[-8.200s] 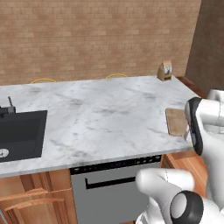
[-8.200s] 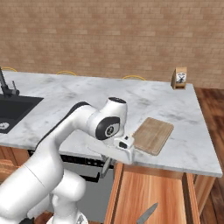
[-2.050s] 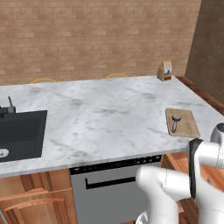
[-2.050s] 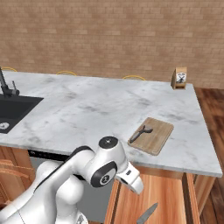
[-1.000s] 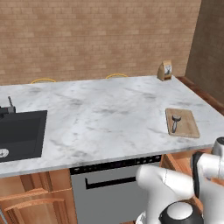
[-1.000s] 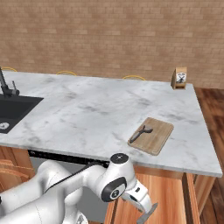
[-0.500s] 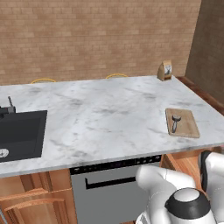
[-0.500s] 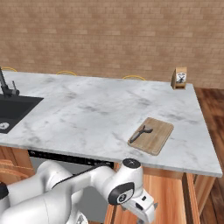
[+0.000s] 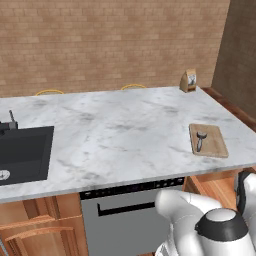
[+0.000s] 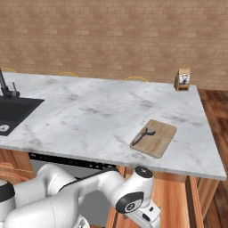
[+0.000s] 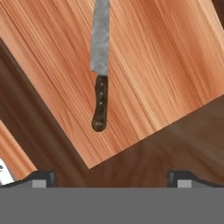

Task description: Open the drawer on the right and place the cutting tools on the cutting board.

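Open drawer [image 11: 144,65] seen from above the end effector [image 11: 111,177], whose fingers stand wide apart and hold nothing; a knife [image 11: 99,65] with a grey blade and dark riveted handle lies flat on the drawer's wooden floor. On the marble worktop [image 9: 115,135], a small dark cutting tool [image 9: 201,140] rests on the cutting board [image 9: 212,142] near the right edge, with a brown paper bag [image 9: 189,81] at the far corner.

A white marbled worktop [image 9: 120,130] is being backed by a brick wall [image 9: 110,45]. A black sink [image 9: 22,152] is being seen set into its left end, a small brown paper bag [image 9: 189,81] standing at its far right corner, and a grey dishwasher front [image 9: 127,220] sitting below the front edge.
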### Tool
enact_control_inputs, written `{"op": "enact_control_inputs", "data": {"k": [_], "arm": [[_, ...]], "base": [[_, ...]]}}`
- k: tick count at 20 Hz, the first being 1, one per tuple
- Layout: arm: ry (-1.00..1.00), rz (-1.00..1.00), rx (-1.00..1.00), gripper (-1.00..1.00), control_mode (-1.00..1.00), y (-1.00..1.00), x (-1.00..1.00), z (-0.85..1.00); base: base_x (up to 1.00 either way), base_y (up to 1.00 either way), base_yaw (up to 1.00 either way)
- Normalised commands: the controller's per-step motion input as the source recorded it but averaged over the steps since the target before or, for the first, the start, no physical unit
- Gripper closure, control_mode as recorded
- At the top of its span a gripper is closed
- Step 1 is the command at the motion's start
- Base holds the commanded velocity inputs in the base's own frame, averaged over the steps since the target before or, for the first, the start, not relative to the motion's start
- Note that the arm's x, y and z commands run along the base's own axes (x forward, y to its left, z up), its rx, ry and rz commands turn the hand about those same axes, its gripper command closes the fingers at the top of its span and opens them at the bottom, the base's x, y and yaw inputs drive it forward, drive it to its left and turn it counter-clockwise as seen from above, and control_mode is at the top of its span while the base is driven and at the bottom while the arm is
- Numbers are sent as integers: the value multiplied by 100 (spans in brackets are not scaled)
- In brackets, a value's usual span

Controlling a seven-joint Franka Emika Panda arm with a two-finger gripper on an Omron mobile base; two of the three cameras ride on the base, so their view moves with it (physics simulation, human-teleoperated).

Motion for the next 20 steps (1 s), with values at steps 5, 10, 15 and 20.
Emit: {"op": "enact_control_inputs", "data": {"k": [5, 10, 15, 20], "arm": [[0, 0, 0, -100, -100, 34, -5, -10], [0, 0, 2, -100, -100, 17, -10, -14], [0, 0, 5, -100, -100, 0, 1, -18], [0, 0, 6, -100, -100, 0, 15, -15]], "base": [[0, 0, 0], [0, 0, 0], [0, 0, 0], [0, 0, 0]]}}
